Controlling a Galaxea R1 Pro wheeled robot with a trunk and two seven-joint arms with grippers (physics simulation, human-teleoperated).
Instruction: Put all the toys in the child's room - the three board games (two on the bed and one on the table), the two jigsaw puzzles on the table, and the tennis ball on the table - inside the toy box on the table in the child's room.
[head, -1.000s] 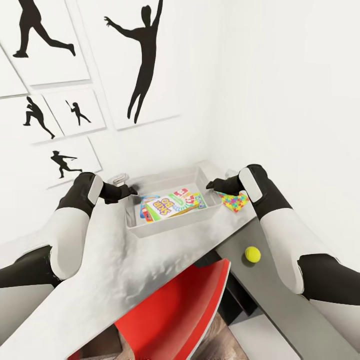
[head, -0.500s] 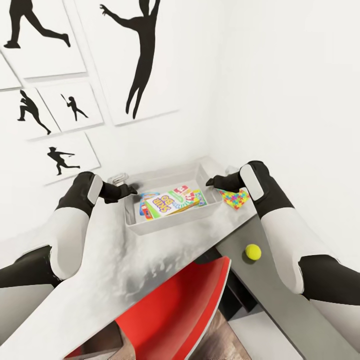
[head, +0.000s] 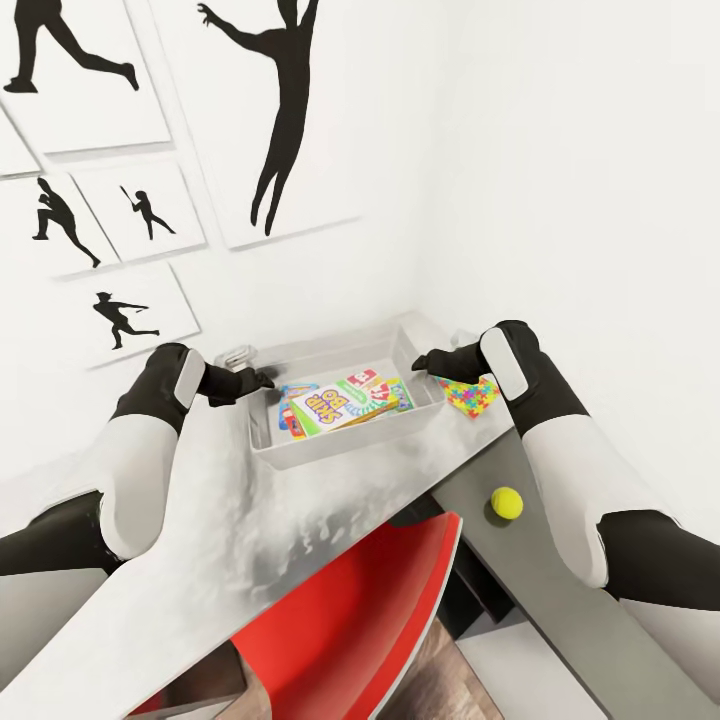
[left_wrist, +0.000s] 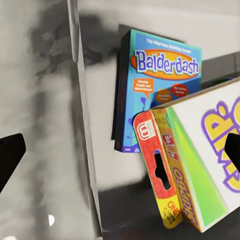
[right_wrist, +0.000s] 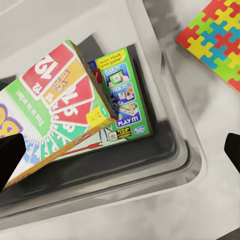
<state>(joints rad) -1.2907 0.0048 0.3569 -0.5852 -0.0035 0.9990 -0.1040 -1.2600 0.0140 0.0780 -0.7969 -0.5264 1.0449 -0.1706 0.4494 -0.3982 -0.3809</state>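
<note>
1. The desk (head: 240, 540) is a long, pale-grey slab with a cloudy, mottled surface, joined at a corner to a lower, smooth dark-grey section (head: 560, 590).
2. A glossy red curved chair back (head: 350, 630) sits under the desk edge nearest the camera, below the toy box.
3. The toy box (head: 330, 455) is a shallow light-grey bin with flared walls and a rounded rim, standing at the far end of the desk near the wall corner.
4. Inside the toy box lie three printed cardboard board games: a white, green and yellow box (head: 330, 408) tilted on top, a blue "Balderdash" box (left_wrist: 160, 85) beneath it, and a green-backed one (right_wrist: 120, 95) flat on the floor of the bin.
5. A thin jigsaw puzzle (head: 470, 396), a slab of bright interlocking pieces, lies on the desk just beside the toy box's right wall.
6. The tennis ball (head: 506, 503), small, fuzzy and yellow-green, rests on the dark section, well apart from the toy box.
7. The left gripper (head: 262, 380) hovers at the toy box's left rim, fingers spread wide and holding nothing.
8. The right gripper (head: 422, 364) hovers over the box's right rim, apparently wide too, though its tips are small; it is empty.
</note>
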